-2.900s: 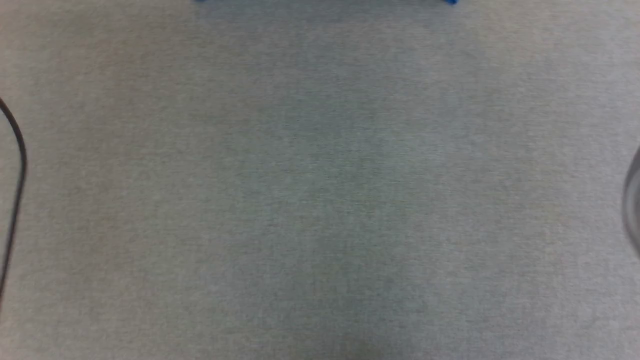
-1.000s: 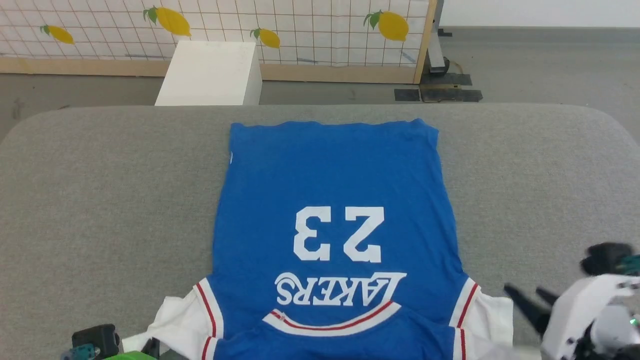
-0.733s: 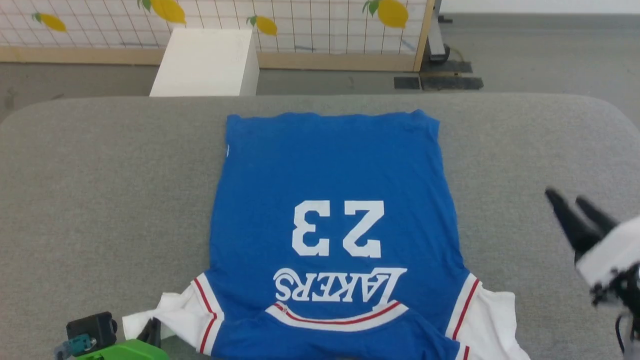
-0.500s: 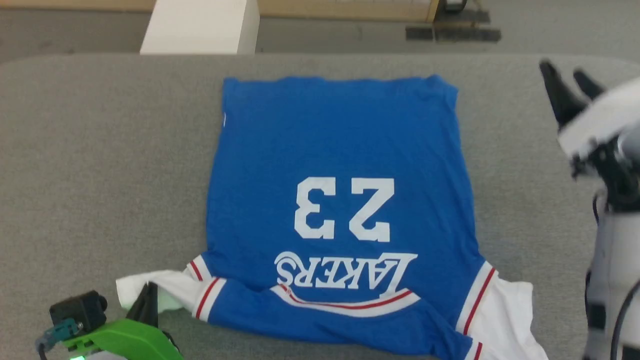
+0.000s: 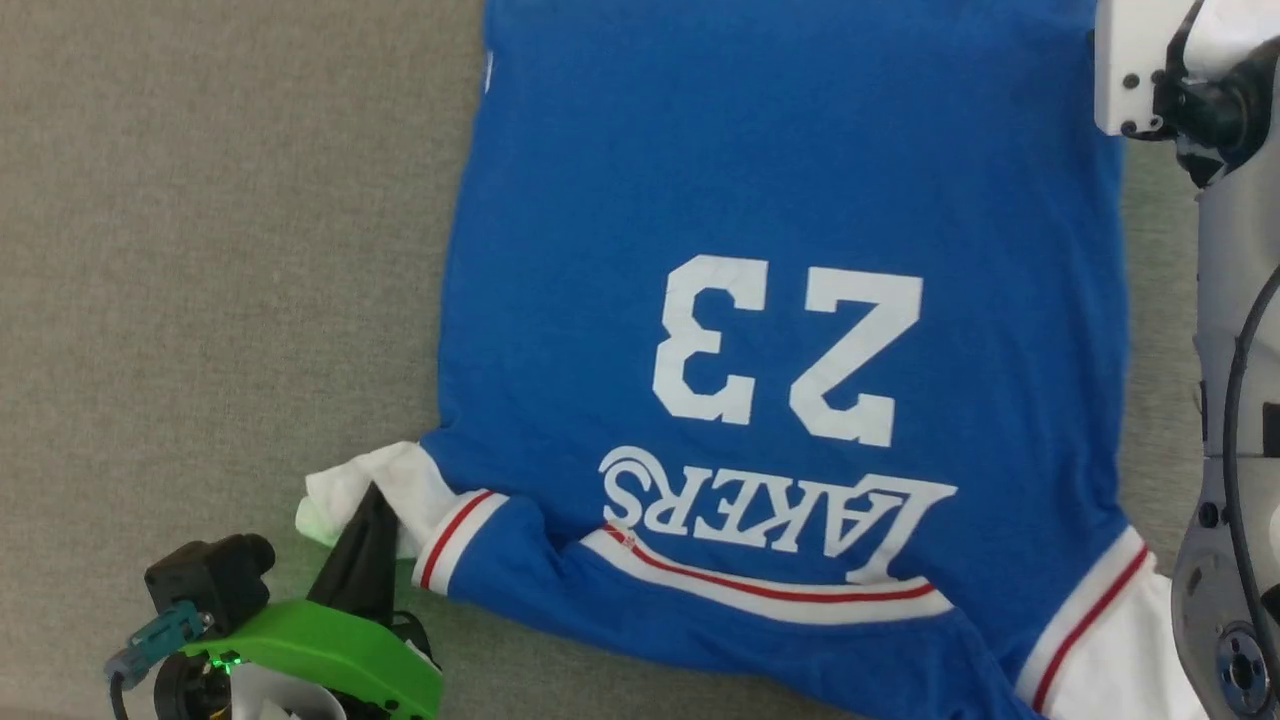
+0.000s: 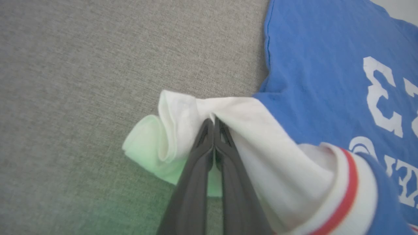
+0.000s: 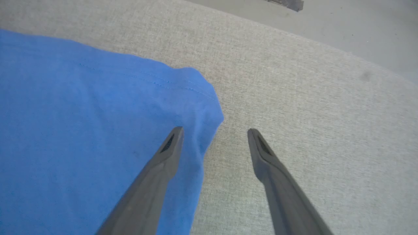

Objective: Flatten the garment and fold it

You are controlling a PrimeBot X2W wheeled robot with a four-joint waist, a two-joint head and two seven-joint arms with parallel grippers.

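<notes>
Pinching the white near-left sleeve of the garment (image 5: 780, 180): left gripper (image 6: 214, 122), clamped tight; right gripper (image 7: 215, 130) spread wide at the far-right hem corner.

Soft even light, mild blur, green glow beneath the left tool (image 6: 214, 121).

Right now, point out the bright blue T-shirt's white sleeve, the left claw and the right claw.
white sleeve (image 6: 261, 147), left wrist view: bunched cloth.
left claw (image 6: 214, 120), left wrist view: shut tips pinching the sleeve.
right claw (image 7: 215, 131), right wrist view: gap between open tips.
</notes>
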